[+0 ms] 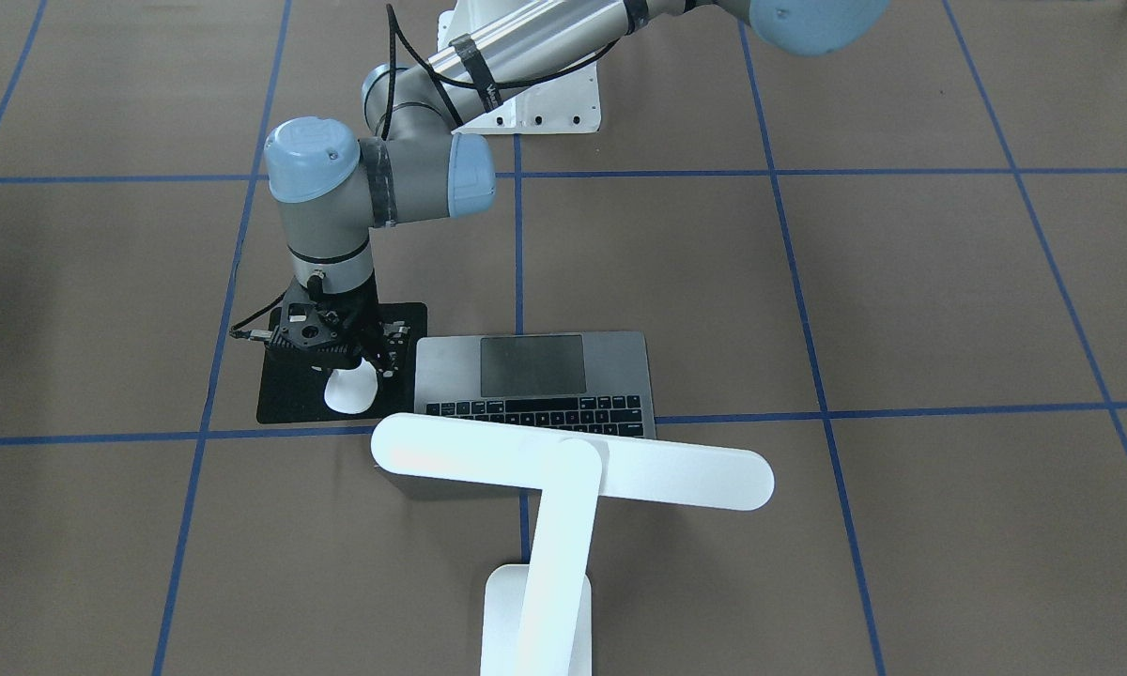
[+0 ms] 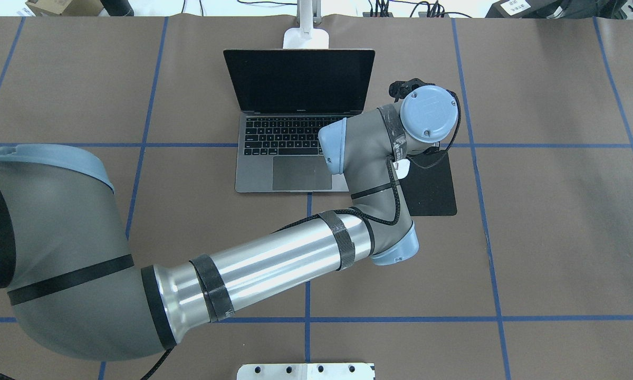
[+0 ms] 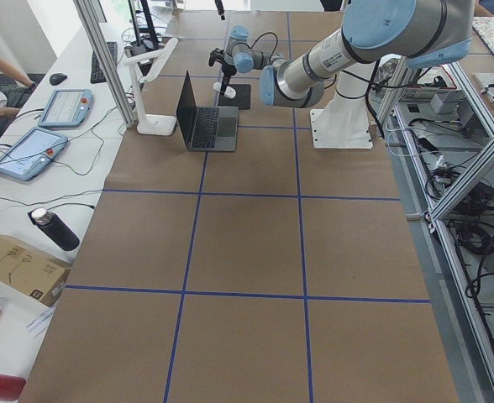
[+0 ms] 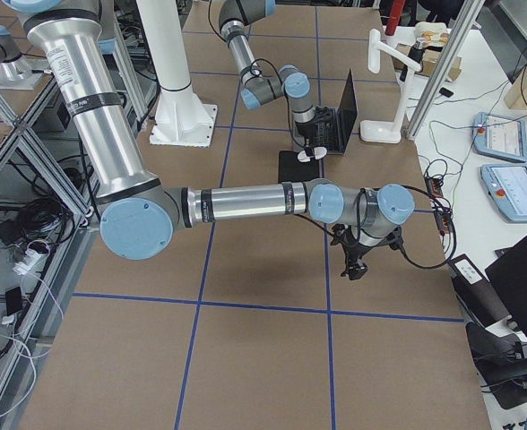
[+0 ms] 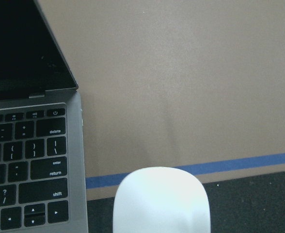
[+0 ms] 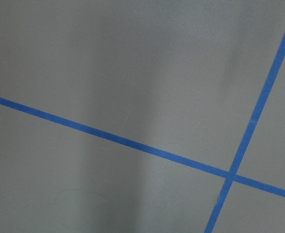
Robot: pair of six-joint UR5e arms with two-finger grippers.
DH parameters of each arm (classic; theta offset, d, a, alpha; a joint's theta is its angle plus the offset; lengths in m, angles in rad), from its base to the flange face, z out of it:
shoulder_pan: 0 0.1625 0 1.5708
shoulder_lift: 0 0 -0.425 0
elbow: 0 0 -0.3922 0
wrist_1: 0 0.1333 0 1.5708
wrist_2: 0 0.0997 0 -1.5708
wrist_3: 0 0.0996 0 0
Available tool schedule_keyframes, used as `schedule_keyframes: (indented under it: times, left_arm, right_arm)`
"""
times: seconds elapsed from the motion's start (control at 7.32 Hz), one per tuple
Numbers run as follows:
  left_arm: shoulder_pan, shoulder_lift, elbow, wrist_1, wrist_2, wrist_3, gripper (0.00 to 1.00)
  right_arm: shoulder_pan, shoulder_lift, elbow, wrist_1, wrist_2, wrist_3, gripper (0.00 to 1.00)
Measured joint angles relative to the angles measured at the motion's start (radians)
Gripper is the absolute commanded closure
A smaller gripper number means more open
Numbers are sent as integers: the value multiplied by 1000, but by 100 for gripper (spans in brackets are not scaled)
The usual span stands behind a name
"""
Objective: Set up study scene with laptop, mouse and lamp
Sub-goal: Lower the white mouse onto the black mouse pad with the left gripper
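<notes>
Left tool [image 1: 355,364] is clenching the mouse [image 1: 350,391] over the mouse pad [image 1: 286,394] beside the open laptop [image 1: 535,366], likely for easy reach | lamp [image 1: 573,469] is standing behind its lid | right tool [image 4: 353,264]: empty, open or closed unreadable.

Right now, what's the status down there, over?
Left gripper at mouse over mouse pad, grip unclear. Right gripper aside, empty, open or closed unclear. Laptop open, lamp behind it. Nothing blocking.

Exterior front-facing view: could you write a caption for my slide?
Left pincer at the white mouse over the black mouse pad, beside the open laptop, lamp in foreground.
</notes>
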Motion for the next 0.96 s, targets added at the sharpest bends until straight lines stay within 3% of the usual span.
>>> schedule_keyframes:
  times: [0.27,0.68,0.96]
  left_arm:
    - [11,-14,11,1,-6,-53,61]
    - [34,-26,17,14,-36,-184,59]
    - [44,-30,20,19,-42,-247,46]
  right_arm:
    - [-3,0,0,0,3,11,1]
    - [-7,1,-11,1,5,15,1]
    - [-7,1,-17,1,6,16,1]
